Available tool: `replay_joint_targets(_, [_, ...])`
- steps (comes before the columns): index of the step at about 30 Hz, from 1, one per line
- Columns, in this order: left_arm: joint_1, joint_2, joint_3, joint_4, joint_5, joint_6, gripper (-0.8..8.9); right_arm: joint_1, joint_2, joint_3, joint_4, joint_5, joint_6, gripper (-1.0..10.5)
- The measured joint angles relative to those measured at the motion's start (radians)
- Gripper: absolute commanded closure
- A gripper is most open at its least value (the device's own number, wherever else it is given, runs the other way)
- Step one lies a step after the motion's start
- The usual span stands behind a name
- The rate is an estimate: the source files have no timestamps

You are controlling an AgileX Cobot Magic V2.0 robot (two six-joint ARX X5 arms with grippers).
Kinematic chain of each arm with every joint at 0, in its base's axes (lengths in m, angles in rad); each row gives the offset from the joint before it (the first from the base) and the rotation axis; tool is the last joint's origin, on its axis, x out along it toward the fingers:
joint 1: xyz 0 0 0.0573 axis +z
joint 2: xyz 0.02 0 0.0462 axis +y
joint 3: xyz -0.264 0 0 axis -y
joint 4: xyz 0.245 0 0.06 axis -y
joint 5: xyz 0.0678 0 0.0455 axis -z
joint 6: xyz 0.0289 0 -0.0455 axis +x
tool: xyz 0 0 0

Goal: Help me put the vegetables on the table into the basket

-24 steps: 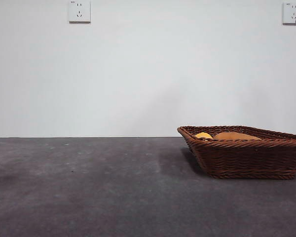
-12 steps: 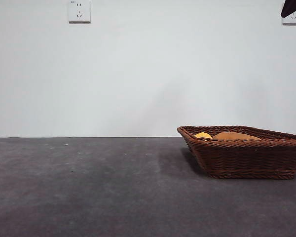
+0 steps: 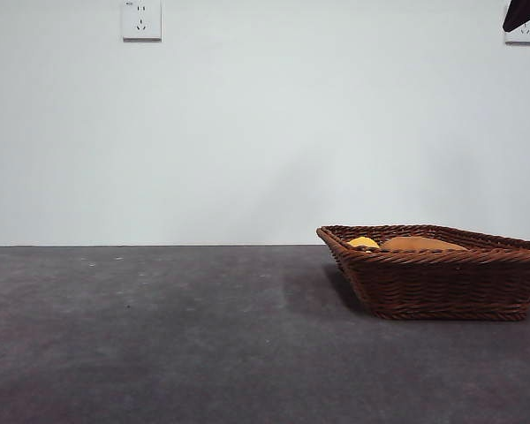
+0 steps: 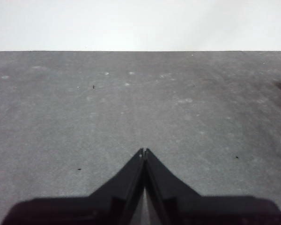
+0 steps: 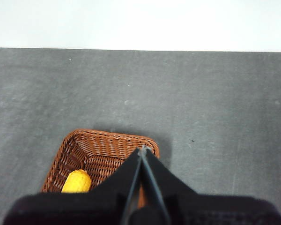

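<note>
The brown woven basket (image 3: 442, 287) stands on the dark grey table (image 3: 159, 336) at the right. Over its rim show two vegetables: the yellow end of a corn cob (image 3: 364, 242) and the rounded top of a brown potato (image 3: 421, 244). High above the basket (image 5: 98, 150), my right gripper (image 5: 142, 149) is shut and holds nothing, with the corn cob (image 5: 76, 182) lying inside below it. A dark arm tip (image 3: 523, 12) shows at the front view's top right corner. My left gripper (image 4: 144, 151) is shut and empty over bare table (image 4: 131, 103).
A white wall runs behind the table's far edge, with one socket (image 3: 141, 19) at the upper left and another (image 3: 523, 34) at the upper right. The basket's shadow falls on the table to its left.
The dark arm tip at the top right corner has shifted a little and shows larger than a second ago. The basket and the vegetables in it have not moved.
</note>
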Motion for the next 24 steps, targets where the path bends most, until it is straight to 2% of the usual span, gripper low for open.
replay_joint_targets(13, [-0.073, 0.000, 0.000, 0.000, -0.016, 0.044, 8.17, 0.000, 0.000, 0.000, 0.000, 0.000, 0.000, 9.5])
replay_joint_targets(24, [-0.076, 0.000, 0.000, 0.000, -0.016, 0.045, 8.17, 0.000, 0.000, 0.000, 0.000, 0.000, 0.000, 9.5])
